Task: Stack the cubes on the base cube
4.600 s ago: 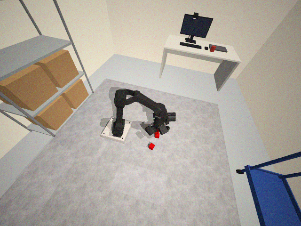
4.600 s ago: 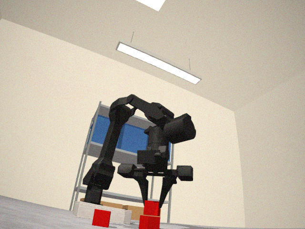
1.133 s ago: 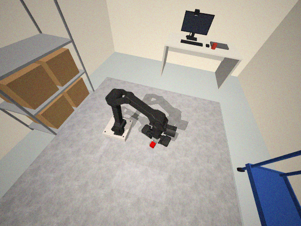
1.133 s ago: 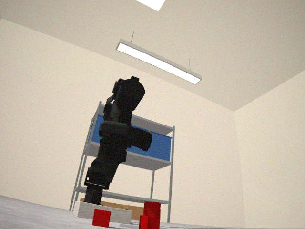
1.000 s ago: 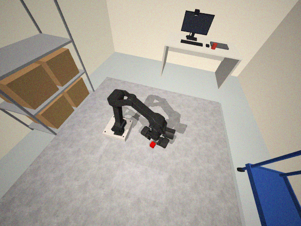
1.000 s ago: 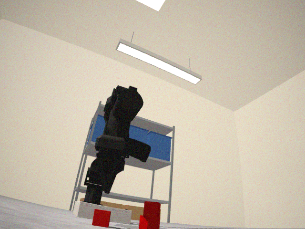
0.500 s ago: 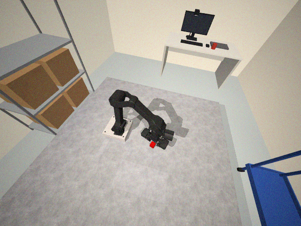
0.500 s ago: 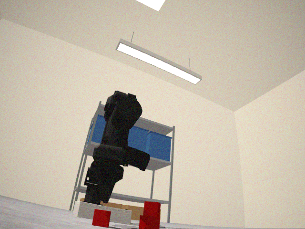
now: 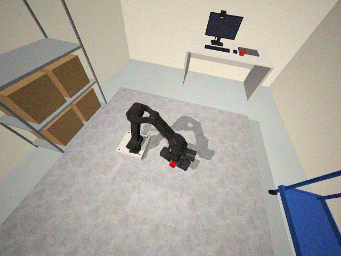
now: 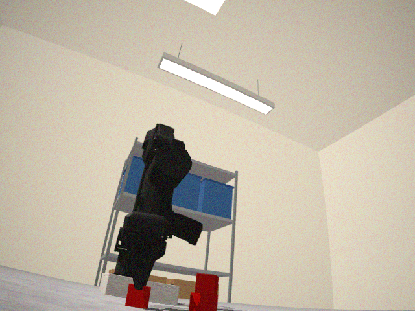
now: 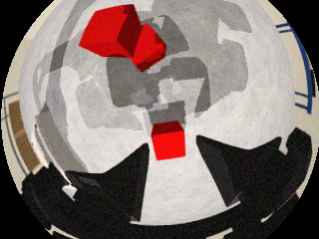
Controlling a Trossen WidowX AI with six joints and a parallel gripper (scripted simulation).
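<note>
A loose red cube [image 9: 172,164] [image 10: 133,296] [image 11: 168,144] stands on the floor. My gripper [image 10: 139,287] [image 11: 172,142] is open above it. In the wrist view the cube shows between the fingertips, with space on both sides. In the exterior view one fingertip overlaps the cube's top edge and hides the other finger. The other loose cube [image 10: 207,282] [image 11: 107,30] sits on the base cube [image 10: 193,304] [image 11: 151,47], offset over one side. In the top view the arm hides this stack. The gap between my fingertips and the floor cannot be judged.
The stack stands beside my gripper, at the upper left in the wrist view. The arm's white mounting plate [image 9: 123,145] lies to the left in the top view. A shelf, a desk [image 9: 201,49] and a blue cart [image 9: 311,217] stand farther off.
</note>
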